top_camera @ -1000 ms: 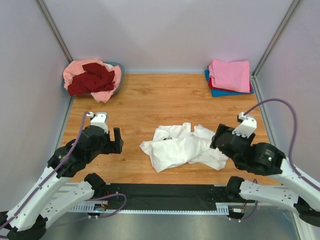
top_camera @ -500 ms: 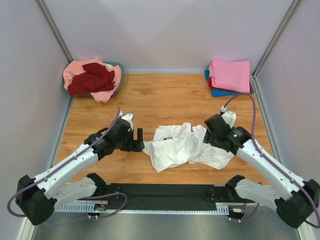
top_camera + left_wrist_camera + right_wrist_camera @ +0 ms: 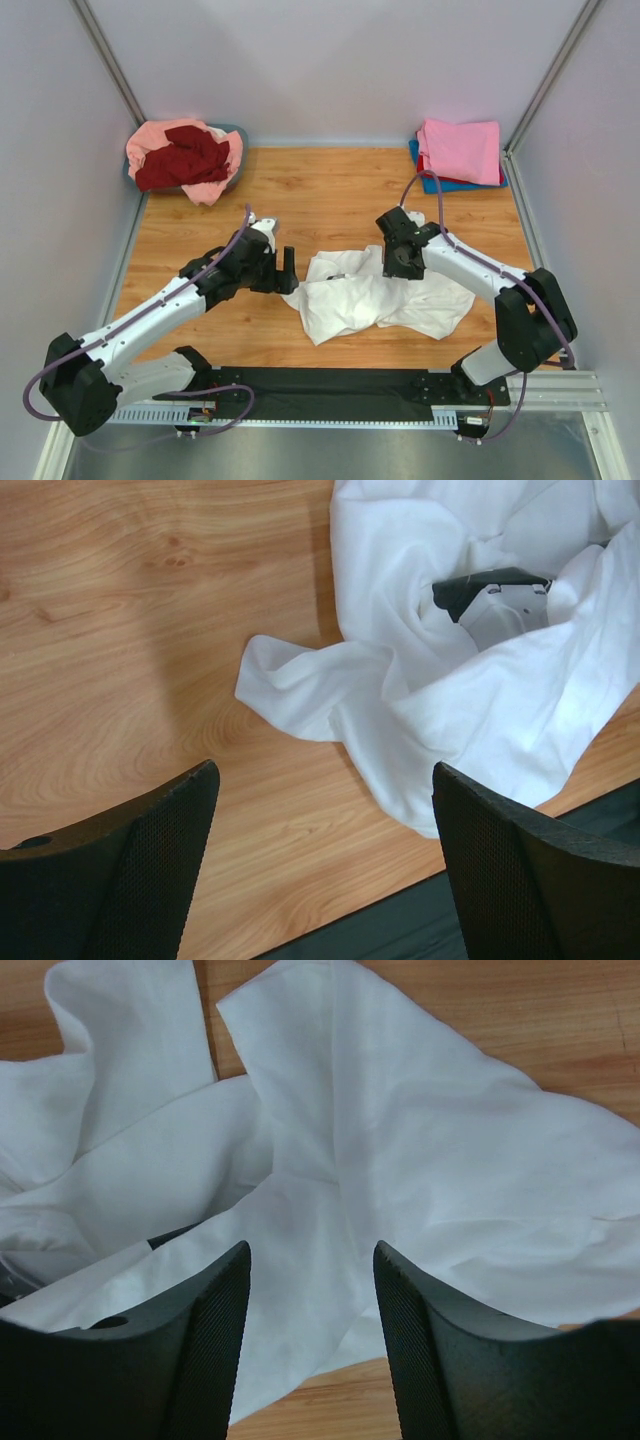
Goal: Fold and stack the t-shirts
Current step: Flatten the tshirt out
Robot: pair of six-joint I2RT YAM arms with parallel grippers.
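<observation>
cloth lay crumpled midway across the table [image 3: 330,195], the off-white t-shirt [image 3: 365,298] running left to right, its left edge just right of your left gripper [image 3: 287,268], jaws wide, while your right gripper [image 3: 400,262], jaws narrower and empty, stood over its upper right fold, nearer.

A robot test cell in a lab.
Pale panel walls [image 3: 330,70] on aluminium posts [image 3: 108,60] box in a wood-grain tabletop [image 3: 330,195] beyond the jaws of the left gripper [image 3: 290,270] and right gripper [image 3: 397,262]; behind the jaws, two white-and-black arms [image 3: 150,315] trailing purple cables [image 3: 244,225] rise from a black plate [image 3: 330,385] and slotted metal rail [image 3: 300,424] at the near edge.
</observation>
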